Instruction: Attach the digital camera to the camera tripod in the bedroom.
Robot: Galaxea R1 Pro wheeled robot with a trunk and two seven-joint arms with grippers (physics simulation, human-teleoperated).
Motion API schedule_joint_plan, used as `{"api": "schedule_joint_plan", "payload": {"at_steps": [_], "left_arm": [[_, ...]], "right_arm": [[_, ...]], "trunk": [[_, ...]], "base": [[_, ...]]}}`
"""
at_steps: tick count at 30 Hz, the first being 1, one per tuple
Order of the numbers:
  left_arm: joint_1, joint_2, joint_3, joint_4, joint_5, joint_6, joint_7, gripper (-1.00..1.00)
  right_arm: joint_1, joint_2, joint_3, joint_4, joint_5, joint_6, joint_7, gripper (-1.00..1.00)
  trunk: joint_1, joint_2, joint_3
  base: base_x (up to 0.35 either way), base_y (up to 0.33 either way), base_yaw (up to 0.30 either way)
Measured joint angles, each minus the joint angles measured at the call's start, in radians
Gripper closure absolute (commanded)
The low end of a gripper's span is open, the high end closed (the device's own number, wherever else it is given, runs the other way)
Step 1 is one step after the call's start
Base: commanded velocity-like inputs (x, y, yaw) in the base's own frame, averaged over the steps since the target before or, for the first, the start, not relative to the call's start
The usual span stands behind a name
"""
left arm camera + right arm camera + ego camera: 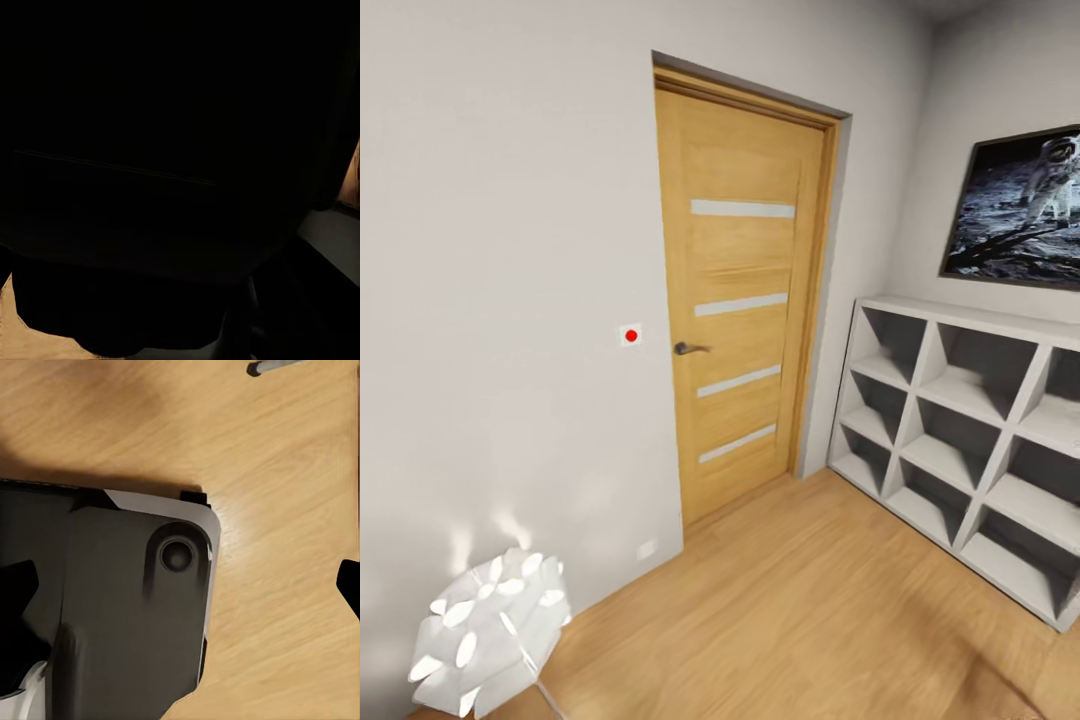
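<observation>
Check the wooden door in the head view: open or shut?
Shut: the door sits flush within its frame, its handle level, with no gap showing.

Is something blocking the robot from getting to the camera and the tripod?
I can't say: no camera or tripod is in these pictures. Ahead there is a closed wooden door in the wall, a white shelf unit to its right, a white lamp lower left, and bare wood floor between them.

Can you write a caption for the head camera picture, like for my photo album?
A closed wooden door, white cube shelves, a moon astronaut picture and a white petal lamp.
</observation>
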Motion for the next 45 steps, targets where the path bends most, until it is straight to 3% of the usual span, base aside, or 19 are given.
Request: {"api": "schedule_joint_plan", "payload": {"at_steps": [10, 27, 45], "left_arm": [[0.0, -0.001, 0.0, 0.0, -0.004, -0.003, 0.0, 1.0], [0.0, -0.012, 0.001, 0.0, 0.0, -0.04, -0.001, 1.0], [0.0, -0.015, -0.001, 0.0, -0.006, -0.036, -0.002, 1.0]], "right_arm": [[0.0, -0.003, 0.007, -0.002, 0.007, 0.003, 0.001, -1.0], [0.0, -0.009, 0.009, -0.003, 0.007, 0.002, 0.0, -1.0], [0.0, -0.011, 0.008, -0.004, 0.003, 0.0, -0.002, -1.0]], "trunk": [[0.0, 0.0, 0.0], [0.0, 0.0, 0.0], [0.0, 0.0, 0.0]], "base": [[0.283, 0.0, -0.065], [0.047, 0.0, -0.002], [0.301, 0.021, 0.0]]}}
